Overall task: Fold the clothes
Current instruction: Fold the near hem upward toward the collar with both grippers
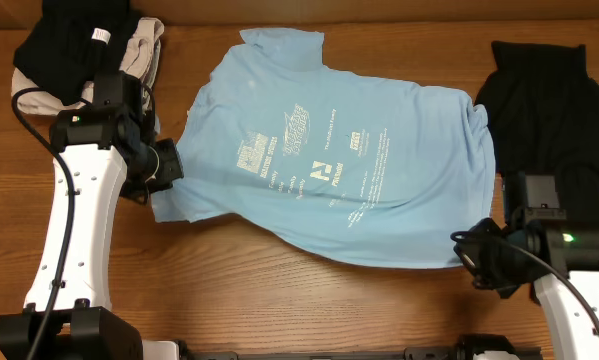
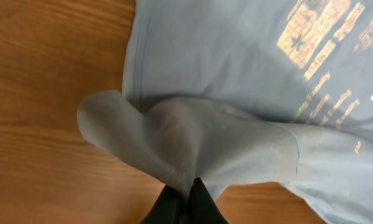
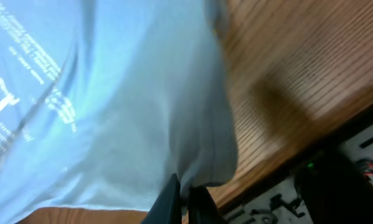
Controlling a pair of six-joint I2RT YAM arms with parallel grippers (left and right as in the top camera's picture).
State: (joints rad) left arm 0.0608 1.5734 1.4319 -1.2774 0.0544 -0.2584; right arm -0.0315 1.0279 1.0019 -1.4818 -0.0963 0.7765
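A light-blue T-shirt (image 1: 329,150) with white chest print lies spread across the middle of the wooden table. My left gripper (image 1: 166,165) is shut on its left corner, and the left wrist view shows the pinched cloth (image 2: 174,140) bunched above the fingers (image 2: 187,193). My right gripper (image 1: 471,250) is shut on the shirt's lower right corner; the right wrist view shows the fingers (image 3: 185,196) pinching a fold of blue cloth (image 3: 174,112). A black garment (image 1: 549,95) lies at the right. A black-and-beige pile (image 1: 84,50) sits at the back left.
The wooden table (image 1: 229,290) has a raised back edge (image 1: 379,12). A black cable (image 1: 64,180) loops along my left arm. The table's front edge with dark hardware (image 3: 335,180) shows in the right wrist view.
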